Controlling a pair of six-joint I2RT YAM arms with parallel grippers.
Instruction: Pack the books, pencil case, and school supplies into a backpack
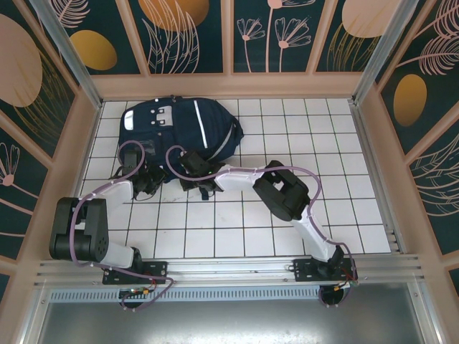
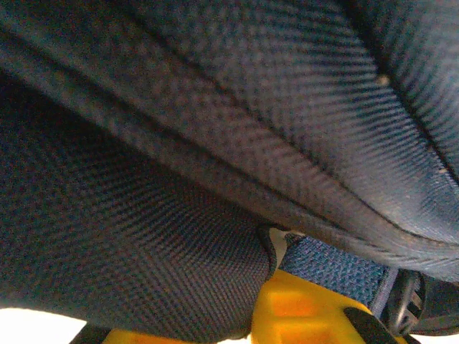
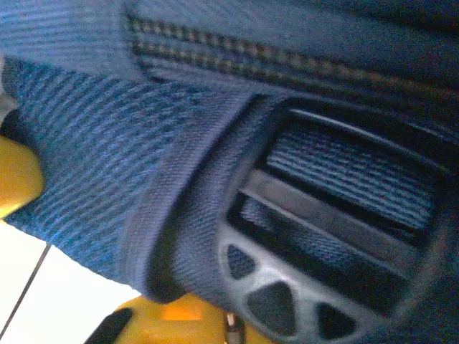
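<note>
Opening backpack (image 1: 179, 132) at bench (image 1: 287, 215) far-left wants a slow, even pull: right end effector (image 1: 188, 162) clamped tight on strap (image 3: 179, 215) near buckle (image 3: 323, 236), left end effector (image 1: 147, 180) buried in fabric, width can't tell.

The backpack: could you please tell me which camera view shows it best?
The top external view: it shows the whole backpack lying on the tiled table, white stripes visible. The left wrist view gives a blurred close-up of its navy fabric; the right wrist view, a webbing strap and grey buckle.
</note>
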